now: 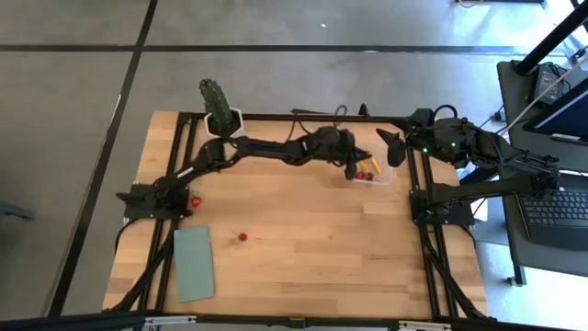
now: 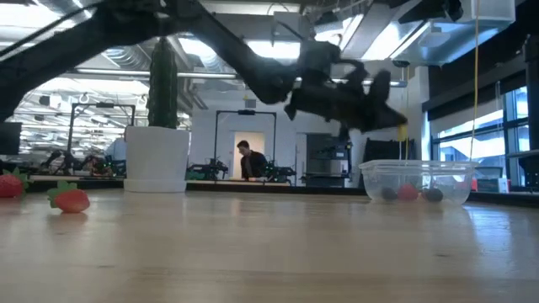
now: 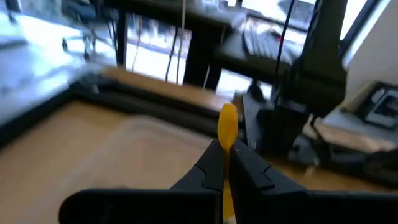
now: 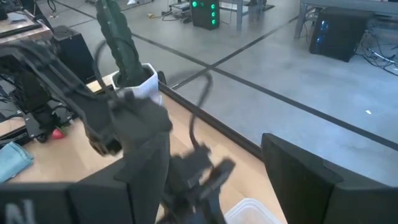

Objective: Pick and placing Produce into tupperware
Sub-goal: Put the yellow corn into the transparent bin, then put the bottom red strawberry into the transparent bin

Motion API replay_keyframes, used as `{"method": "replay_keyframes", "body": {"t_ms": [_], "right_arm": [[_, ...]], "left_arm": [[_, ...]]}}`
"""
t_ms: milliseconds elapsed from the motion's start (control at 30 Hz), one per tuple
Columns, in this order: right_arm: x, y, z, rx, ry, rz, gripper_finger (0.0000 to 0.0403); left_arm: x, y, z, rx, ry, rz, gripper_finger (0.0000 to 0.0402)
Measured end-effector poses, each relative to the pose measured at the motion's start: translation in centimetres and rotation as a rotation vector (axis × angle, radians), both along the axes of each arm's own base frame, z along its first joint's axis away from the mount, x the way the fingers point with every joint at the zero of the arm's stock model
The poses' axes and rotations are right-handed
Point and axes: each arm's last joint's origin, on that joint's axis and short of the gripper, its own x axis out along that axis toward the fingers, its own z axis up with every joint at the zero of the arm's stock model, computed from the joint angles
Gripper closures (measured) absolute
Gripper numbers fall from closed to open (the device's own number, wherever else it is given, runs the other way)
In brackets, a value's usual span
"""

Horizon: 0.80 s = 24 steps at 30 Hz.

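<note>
Overhead, you see the left gripper point(image 1: 356, 162) reaching across to the tupperware point(image 1: 372, 177), clenched on 1 yellow-orange piece point(image 3: 227, 126) just above its rim. Inside the container lie red and dark produce point(image 2: 408, 193). 2 strawberries sit on open table near the green pad point(image 1: 194, 263). Your right gripper point(image 1: 393, 147) waits spread beside the tupperware.

This is a robot lab. Around the wooden table point(image 1: 312, 230) the floor is bare and grey with dark lines. Behind the table stand more robot rigs point(image 2: 76, 160), a person point(image 2: 249, 160), and desks with computers point(image 4: 329, 31).
</note>
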Motion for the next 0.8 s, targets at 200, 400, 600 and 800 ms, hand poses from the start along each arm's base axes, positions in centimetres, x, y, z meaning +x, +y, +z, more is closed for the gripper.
{"method": "replay_keyframes", "body": {"t_ms": [200, 400, 600, 800], "right_arm": [[0.0, 0.0, -0.1, 0.001, 0.006, 0.0, 0.0148], [-0.1, 0.0, -0.2, 0.002, 0.025, 0.0, 0.0148], [-0.1, 0.0, -0.2, 0.002, 0.029, 0.0, 0.0148], [-0.1, 0.0, -0.3, 0.002, 0.033, 0.0, 0.0148]], "left_arm": [[0.7, -0.3, -2.8, -0.035, 0.144, 0.004, 0.0396], [0.5, -0.2, -3.5, -0.048, 0.208, 0.014, 0.0395], [0.5, -0.1, -3.3, -0.042, 0.188, 0.014, 0.0362], [0.6, -0.1, -3.3, -0.041, 0.183, 0.015, 0.0329]]}}
